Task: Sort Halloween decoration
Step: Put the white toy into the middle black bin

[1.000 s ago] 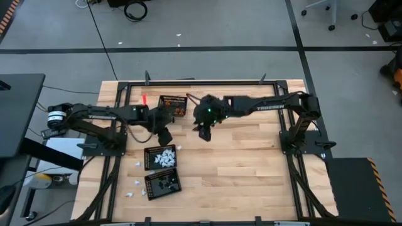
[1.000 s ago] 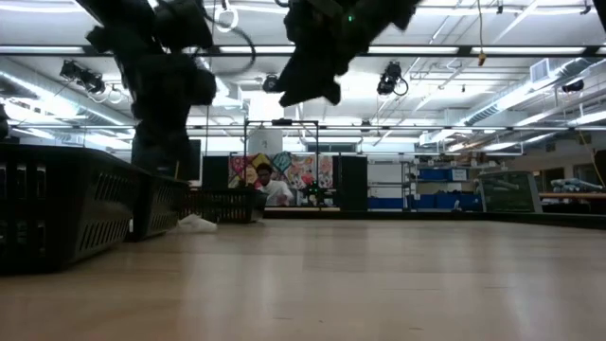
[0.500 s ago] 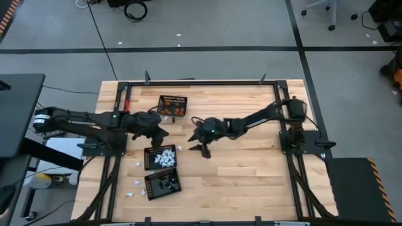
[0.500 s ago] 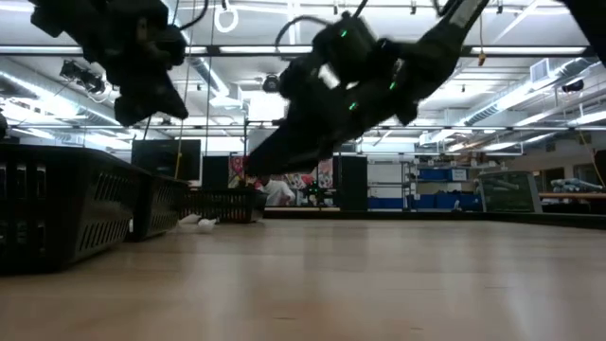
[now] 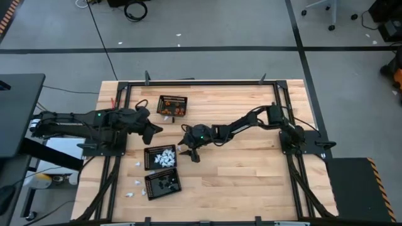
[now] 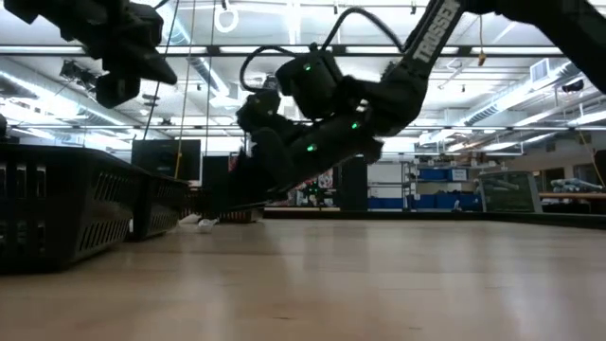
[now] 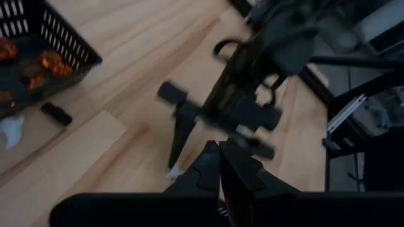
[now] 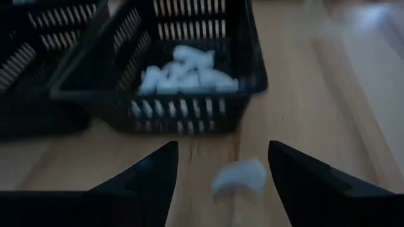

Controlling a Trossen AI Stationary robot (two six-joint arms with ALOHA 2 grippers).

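My right gripper (image 5: 187, 150) (image 8: 221, 173) is open and low over the table, just to the right of the basket of white pieces (image 5: 161, 157) (image 8: 183, 75). A loose white piece (image 8: 240, 176) (image 5: 178, 149) of the Halloween decoration lies on the wood between its fingers, which stand on either side without touching it. My left gripper (image 5: 154, 130) (image 7: 219, 165) is shut, holds nothing and hangs above the table left of centre. A basket with orange pieces (image 5: 173, 105) stands farther back. A basket with black pieces (image 5: 162, 183) stands nearer.
Loose white pieces (image 5: 137, 164) lie on the wood left of the baskets. A black piece (image 7: 57, 113) and a white piece (image 7: 9, 129) lie beside the orange basket (image 7: 38, 57). Bare wood spreads over the table's right half (image 5: 251, 176).
My right gripper has dropped from well above the table to just over it, moving toward the left and near edges, to the white basket. Its fingers have spread wider. My left gripper, still shut, has risen and drawn back toward the table's left edge.
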